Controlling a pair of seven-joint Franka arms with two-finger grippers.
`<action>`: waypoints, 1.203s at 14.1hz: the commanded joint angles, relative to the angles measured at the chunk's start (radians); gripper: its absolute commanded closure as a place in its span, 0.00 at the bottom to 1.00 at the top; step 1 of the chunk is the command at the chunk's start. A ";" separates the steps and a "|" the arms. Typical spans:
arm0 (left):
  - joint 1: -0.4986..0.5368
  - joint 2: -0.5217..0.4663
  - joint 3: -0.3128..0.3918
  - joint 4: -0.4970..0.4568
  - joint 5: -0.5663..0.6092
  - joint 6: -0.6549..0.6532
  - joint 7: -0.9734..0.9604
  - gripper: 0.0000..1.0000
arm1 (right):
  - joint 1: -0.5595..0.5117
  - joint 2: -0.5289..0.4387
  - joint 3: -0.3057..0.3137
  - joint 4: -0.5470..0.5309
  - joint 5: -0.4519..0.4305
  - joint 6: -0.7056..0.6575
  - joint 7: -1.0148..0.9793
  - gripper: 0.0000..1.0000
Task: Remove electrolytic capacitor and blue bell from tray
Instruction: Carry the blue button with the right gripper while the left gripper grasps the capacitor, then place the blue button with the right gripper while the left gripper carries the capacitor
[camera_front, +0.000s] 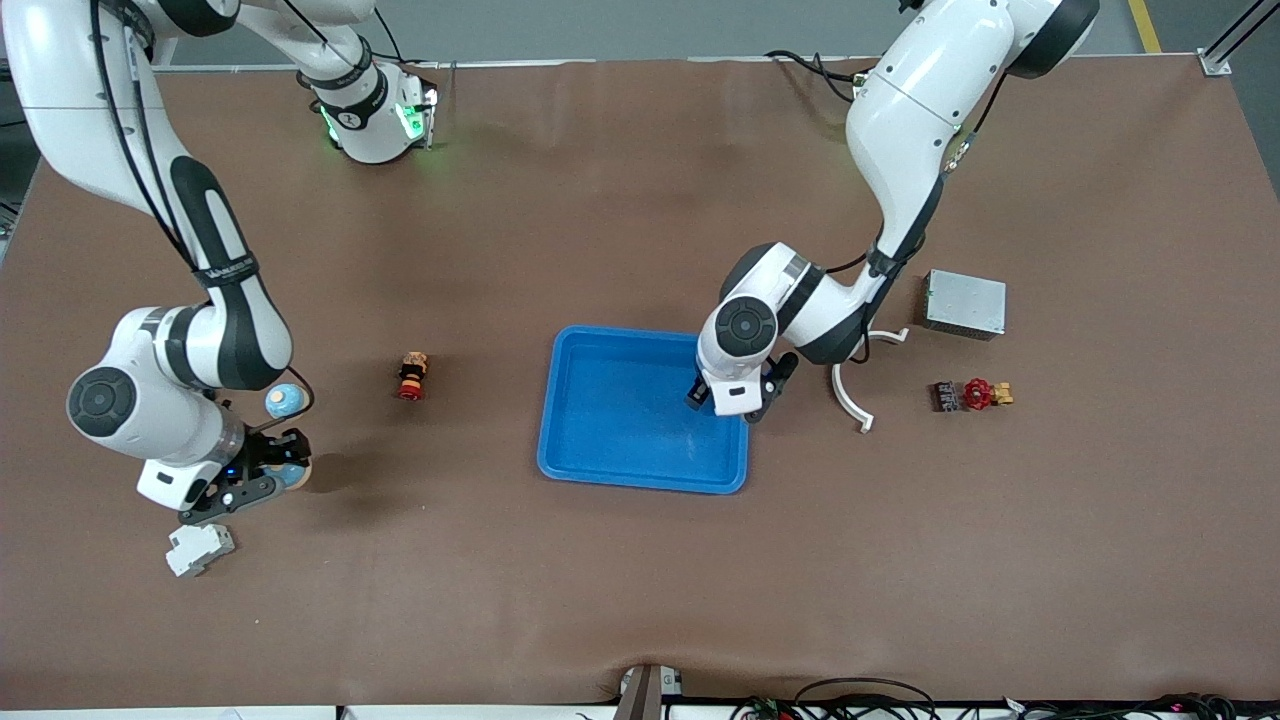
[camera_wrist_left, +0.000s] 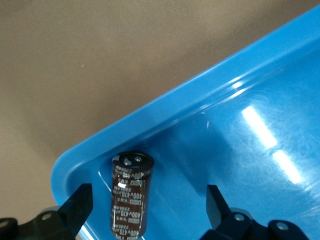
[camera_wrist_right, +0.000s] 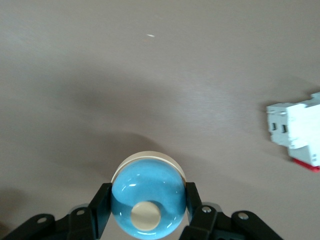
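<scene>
Fingers (camera_wrist_right: 192, 205) of my right gripper (camera_wrist_right: 147, 210) pressed on either side of the blue bell (camera_wrist_right: 148, 200), pinching its round dome where it sat on its cream base, low at the right arm's end of the table (camera_front: 640, 600). Just nearer the front camera than that bell lay a white circuit breaker (camera_front: 199, 548), and toward the middle of the table lay a small red and tan part (camera_front: 411, 376). Over at my left gripper (camera_wrist_left: 147, 210) the fingers (camera_wrist_left: 216, 202) stood spread wide, with the dark capacitor (camera_wrist_left: 131, 194) between them and touching neither as far as I could see. That capacitor was in the blue tray (camera_front: 570, 400), close to the tray's corner at the left arm's end, beside the wall. Outward from the tray toward the left arm's end lay a white curved piece (camera_front: 850, 395), a grey metal box (camera_front: 964, 303) and a small part with a red wheel (camera_front: 971, 394).
</scene>
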 joint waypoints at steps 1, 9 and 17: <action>-0.015 0.009 0.011 0.010 0.006 -0.001 -0.025 0.00 | -0.061 0.047 0.021 -0.002 0.011 0.080 -0.105 1.00; 0.001 -0.006 0.010 0.038 0.005 -0.002 -0.023 1.00 | -0.119 0.124 0.022 0.041 0.025 0.100 -0.176 1.00; 0.056 -0.095 0.005 0.049 0.003 -0.115 0.036 1.00 | -0.116 0.127 0.022 0.039 0.036 0.119 -0.176 1.00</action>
